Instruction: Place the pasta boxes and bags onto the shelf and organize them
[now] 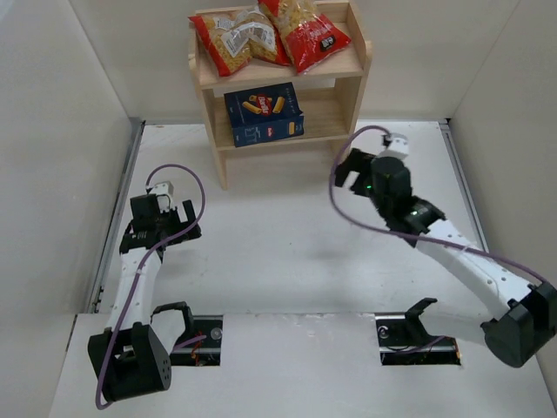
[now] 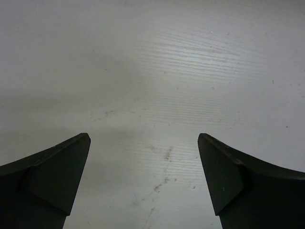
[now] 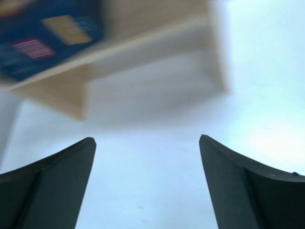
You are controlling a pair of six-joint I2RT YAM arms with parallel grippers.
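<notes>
Blue box point(image 1: 264, 114) lies on the lower tier of the shelf point(image 1: 335, 111), its long axis along the tier and a little turned, with free room at its right; two red bags point(image 1: 239, 39) lie side by side on top, and the right gripper point(image 3: 147, 140) and left gripper point(image 2: 144, 136) both stand wide apart and empty above bare table point(image 1: 278, 252).

Bags point(image 1: 239, 39) point(image 1: 306, 33) crowd the shelf's point(image 1: 359, 85) top tier; right of the box point(image 1: 264, 114), the lower tier lies open.
</notes>
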